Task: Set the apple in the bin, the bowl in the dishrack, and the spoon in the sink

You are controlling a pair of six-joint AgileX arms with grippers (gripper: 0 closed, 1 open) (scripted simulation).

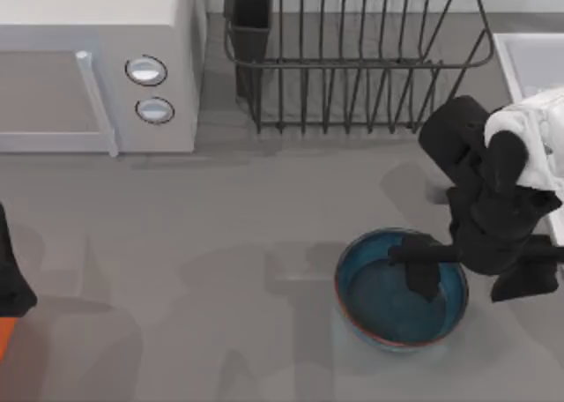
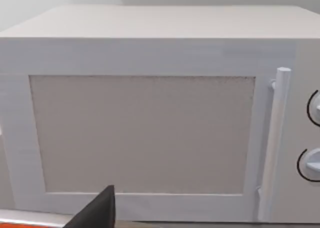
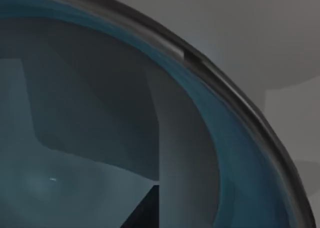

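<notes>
My right hand (image 1: 421, 274) reaches into the blue bowl (image 1: 370, 309) on the tabletop (image 1: 220, 243) at five o'clock from the dishrack (image 1: 352, 58), its grip hidden; my left arm (image 1: 11, 283) sits parked at nine o'clock.

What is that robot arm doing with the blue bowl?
The right gripper is down at the bowl, one finger reaching inside near its rim. The bowl sits on the table, in front of the dishrack, not yet in it. The left arm waits at the table's left edge, facing the microwave.
</notes>
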